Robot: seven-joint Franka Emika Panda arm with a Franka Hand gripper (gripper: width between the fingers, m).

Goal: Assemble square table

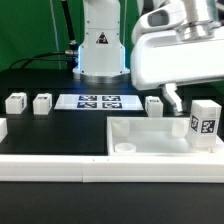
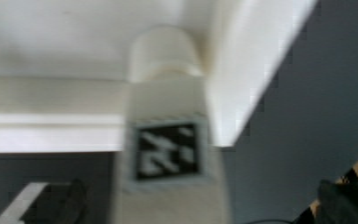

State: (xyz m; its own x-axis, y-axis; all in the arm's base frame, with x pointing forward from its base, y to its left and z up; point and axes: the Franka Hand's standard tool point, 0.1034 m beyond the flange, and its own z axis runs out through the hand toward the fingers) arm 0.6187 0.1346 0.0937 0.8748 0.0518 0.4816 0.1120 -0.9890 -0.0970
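Nearest: low white border wall [image 1: 60, 162] | white tagged plastic leg block [image 1: 154, 106] at right end of white square slab [image 1: 150, 136]: likely light, stiff, slick; pinch flat sides | gripper [image 1: 172, 100] wide, empty

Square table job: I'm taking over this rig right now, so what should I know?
End effector: open, holding nothing, hovering at the upright leg at the tabletop slab's right end.
Slab: lies rim-up near the front border wall.
Legs: two leg blocks stand to the exterior view's left of the marker board, and one to its right. A tagged leg stands upright at the slab's right end.
Done: one leg stands in the slab's front right corner.
Left: fit the three remaining legs.
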